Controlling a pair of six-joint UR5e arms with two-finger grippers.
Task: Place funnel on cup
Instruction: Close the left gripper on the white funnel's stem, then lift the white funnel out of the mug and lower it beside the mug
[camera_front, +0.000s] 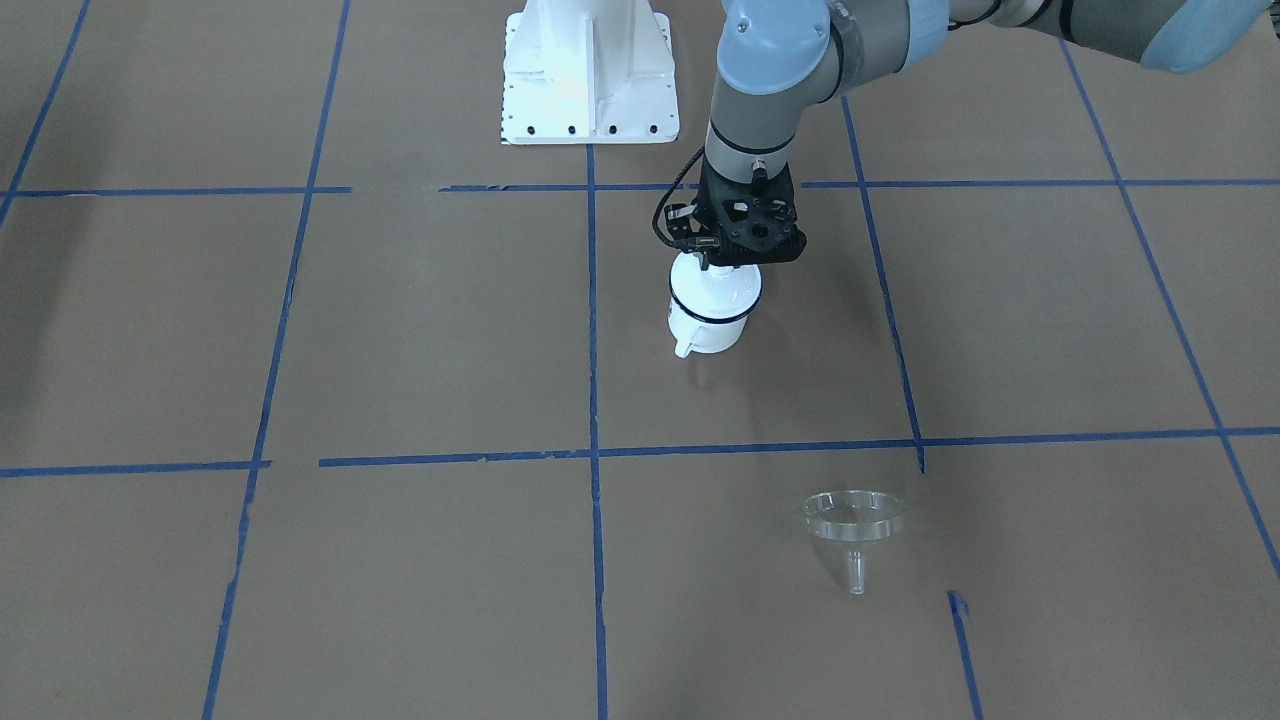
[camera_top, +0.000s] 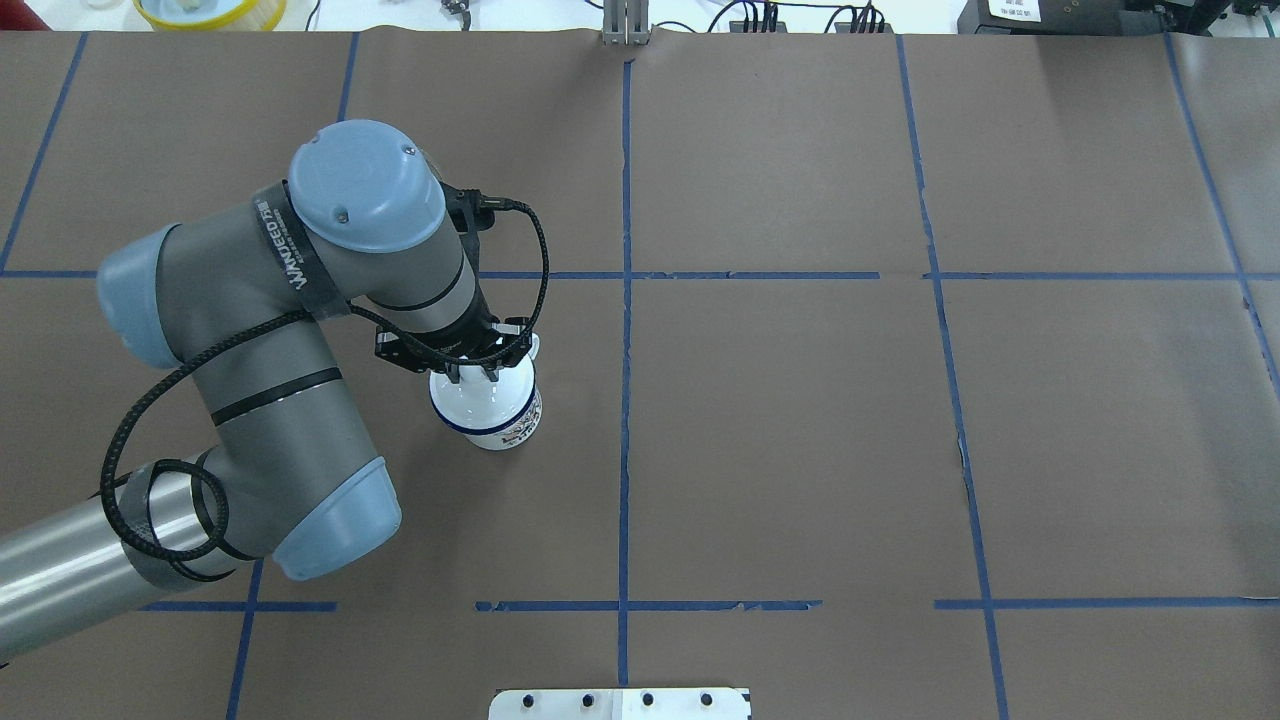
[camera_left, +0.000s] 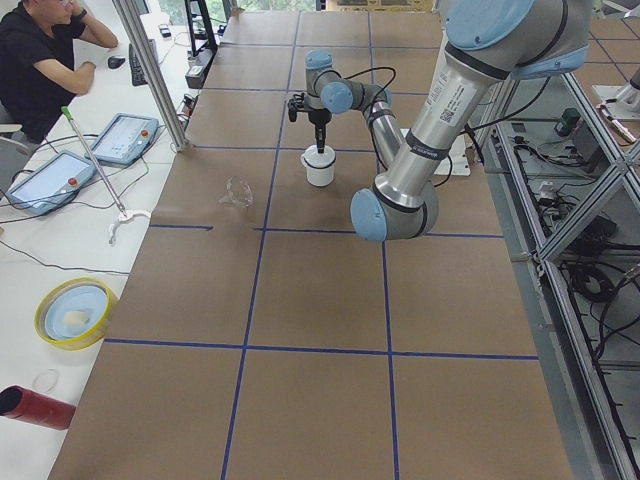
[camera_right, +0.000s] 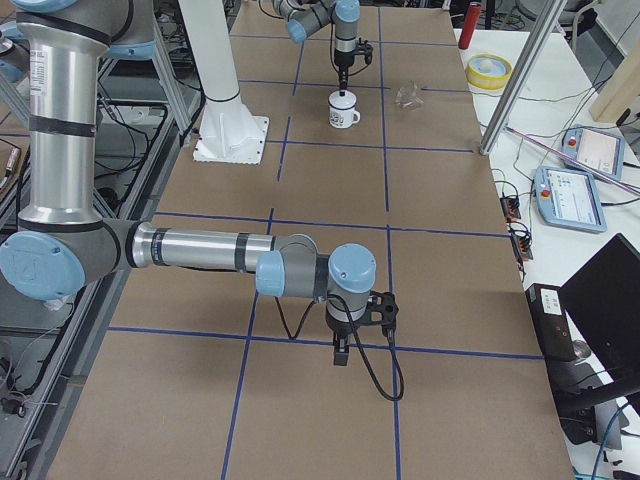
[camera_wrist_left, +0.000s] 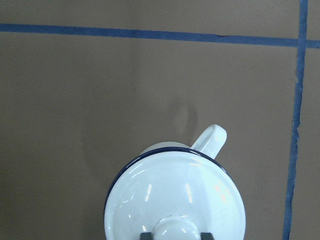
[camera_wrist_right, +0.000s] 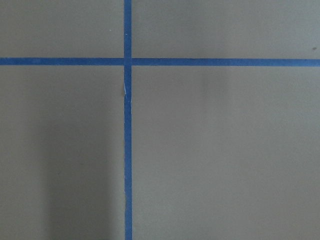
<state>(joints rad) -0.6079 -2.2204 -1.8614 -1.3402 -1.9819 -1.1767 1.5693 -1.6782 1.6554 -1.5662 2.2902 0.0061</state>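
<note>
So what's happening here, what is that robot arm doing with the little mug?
The left pincer has come straight down onto the white enamel mug and appears to pinch the knob of the domed lid that covers it. The clear funnel meant to go on the mug lies untouched on the brown table, well away from it. The right pincer hangs low over a bare part of the table, far from both, holding nothing.

left arm strap (camera_top: 285, 255) — "WNJEED…", uncertain | cup (camera_top: 495, 428) print — illegible
</note>
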